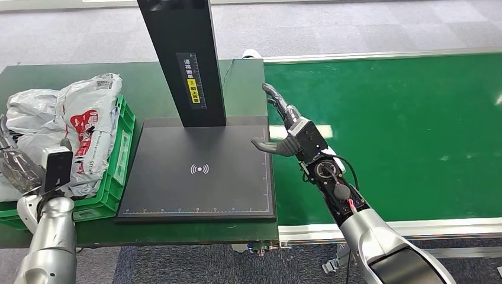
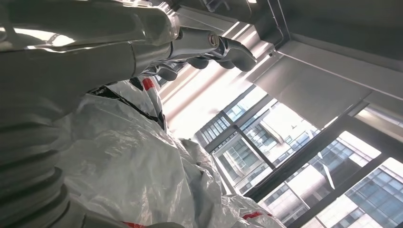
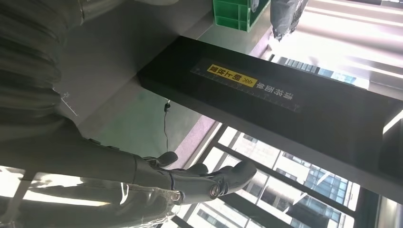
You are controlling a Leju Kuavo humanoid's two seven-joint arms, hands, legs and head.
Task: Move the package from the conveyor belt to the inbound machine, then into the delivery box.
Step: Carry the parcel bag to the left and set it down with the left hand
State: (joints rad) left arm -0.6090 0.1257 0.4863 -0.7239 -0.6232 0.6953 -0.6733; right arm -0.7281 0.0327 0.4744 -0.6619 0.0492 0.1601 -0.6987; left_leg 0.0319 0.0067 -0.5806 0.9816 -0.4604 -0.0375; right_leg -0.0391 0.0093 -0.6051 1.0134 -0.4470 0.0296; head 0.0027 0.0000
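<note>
With packages (image 1: 71, 127) already heaped in the green box (image 1: 121, 157) left of the scanner plate (image 1: 201, 171), keep right hand (image 1: 288, 133) fingers spread, empty; left hand (image 1: 15, 163) beside the heap, grip unclear.

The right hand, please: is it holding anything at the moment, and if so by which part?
Nothing is held. The right hand is open, fingers spread, at the edge of the scanner plate beside the conveyor belt, which carries no package.
</note>
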